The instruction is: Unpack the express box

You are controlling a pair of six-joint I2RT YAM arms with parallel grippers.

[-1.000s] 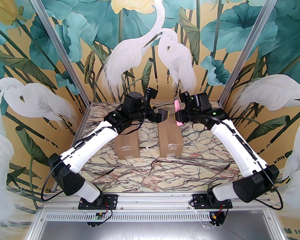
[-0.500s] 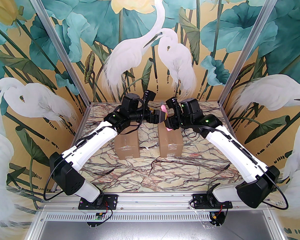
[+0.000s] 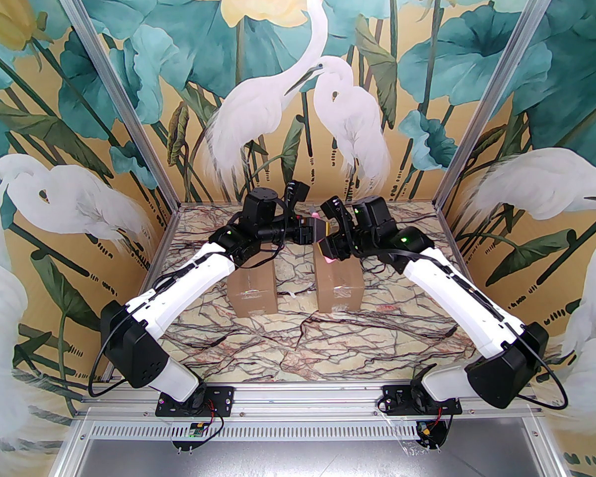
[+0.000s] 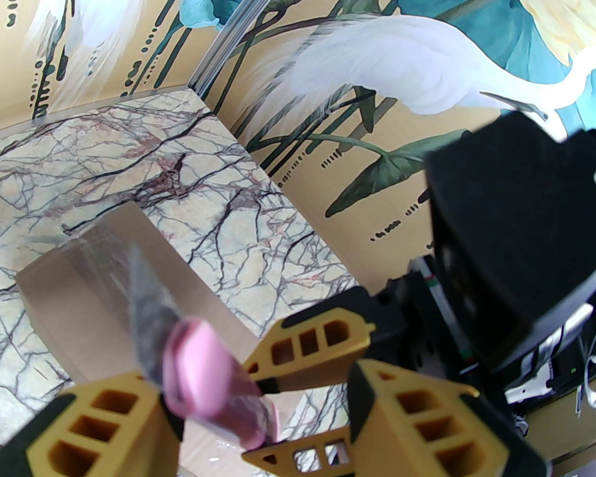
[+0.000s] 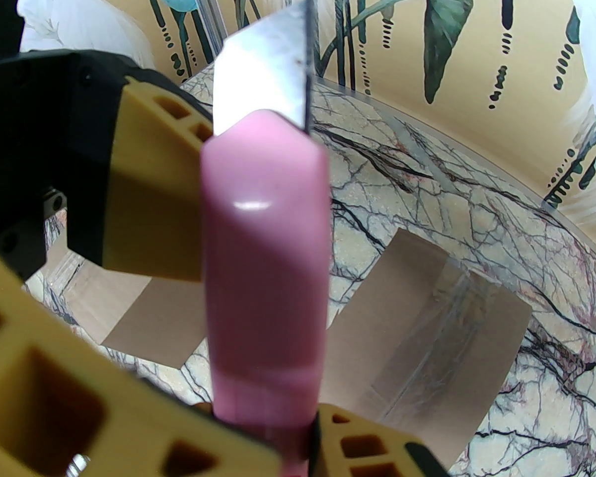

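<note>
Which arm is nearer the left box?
Left. Left arm reaches over the far end of the left box; the right gripper is over the right box, holding the knife.

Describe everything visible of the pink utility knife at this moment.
The pink utility knife has a smooth, glossy, plastic-looking handle. Its grey metal blade is slid out and ends in an angled tip. The right gripper is shut on the rear of the handle and holds the knife in the air, blade pointing away from the wrist. The open left gripper straddles the handle, with one finger close beside it; contact there is unclear. The knife hangs over a taped cardboard box.
</note>
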